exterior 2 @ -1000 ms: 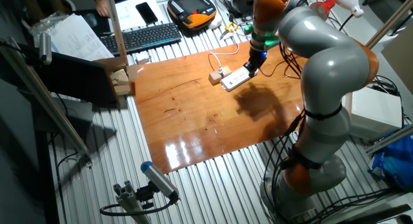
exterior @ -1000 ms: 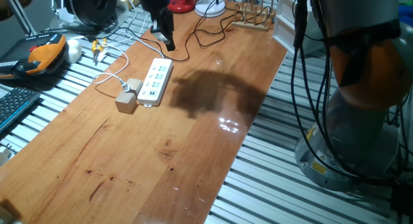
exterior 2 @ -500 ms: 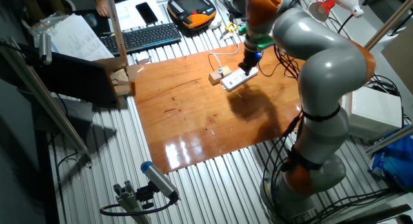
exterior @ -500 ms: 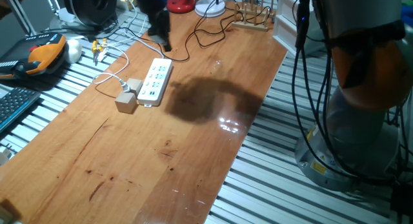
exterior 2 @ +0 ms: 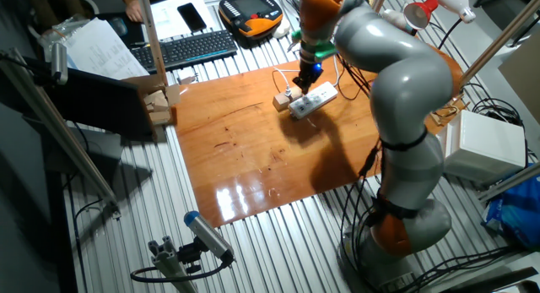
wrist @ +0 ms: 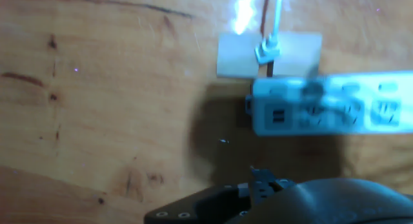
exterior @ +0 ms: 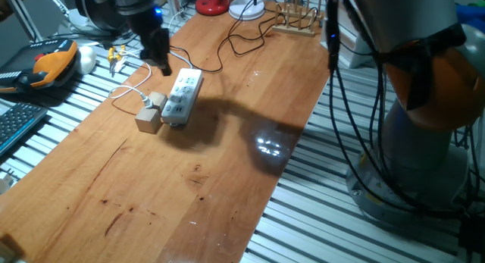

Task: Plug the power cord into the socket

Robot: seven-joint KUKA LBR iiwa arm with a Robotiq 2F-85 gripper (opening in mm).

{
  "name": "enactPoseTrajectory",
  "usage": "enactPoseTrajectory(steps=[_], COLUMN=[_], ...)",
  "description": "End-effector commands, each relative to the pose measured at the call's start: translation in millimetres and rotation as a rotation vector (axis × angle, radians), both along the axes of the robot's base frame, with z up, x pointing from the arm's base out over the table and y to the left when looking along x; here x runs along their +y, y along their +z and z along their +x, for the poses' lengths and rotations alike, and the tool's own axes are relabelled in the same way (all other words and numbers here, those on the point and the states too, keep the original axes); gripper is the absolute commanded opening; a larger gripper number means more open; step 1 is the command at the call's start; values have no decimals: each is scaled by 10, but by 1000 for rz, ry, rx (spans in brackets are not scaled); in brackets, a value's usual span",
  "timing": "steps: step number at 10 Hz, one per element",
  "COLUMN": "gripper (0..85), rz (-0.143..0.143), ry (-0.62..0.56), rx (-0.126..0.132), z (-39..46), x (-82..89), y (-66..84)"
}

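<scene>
A glossy, reddish-brown wooden desk is laid over a ribbed metal bench, with a black keyboard seen in the upper left of the other fixed view. In the upper left of one fixed view the long white rectangular plastic power strip is seen lying flat, touched by two tan cube blocks, with the thin white looped power cord just beside them. The dark hand is held above the strip's far end; its fingers are pressed together.

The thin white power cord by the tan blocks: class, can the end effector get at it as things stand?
Probably yes. The end effector hovers beside the long white power strip, and the thin white power cord lies uncovered on the wood, nothing above it.
</scene>
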State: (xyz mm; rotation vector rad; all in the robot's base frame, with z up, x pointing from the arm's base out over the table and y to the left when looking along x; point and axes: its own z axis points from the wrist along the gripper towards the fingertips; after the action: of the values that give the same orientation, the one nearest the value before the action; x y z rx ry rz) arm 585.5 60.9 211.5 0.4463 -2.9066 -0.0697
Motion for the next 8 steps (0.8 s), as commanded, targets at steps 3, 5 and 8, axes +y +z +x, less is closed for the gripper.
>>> enactPoseTrajectory(steps=[3,5,8], gripper=[0,0,0], rz=[-27,-71,-87], ry=[78,141,143], rx=[2,-9,-10], z=[6,6,6], x=[1,1,1], y=[3,3,3])
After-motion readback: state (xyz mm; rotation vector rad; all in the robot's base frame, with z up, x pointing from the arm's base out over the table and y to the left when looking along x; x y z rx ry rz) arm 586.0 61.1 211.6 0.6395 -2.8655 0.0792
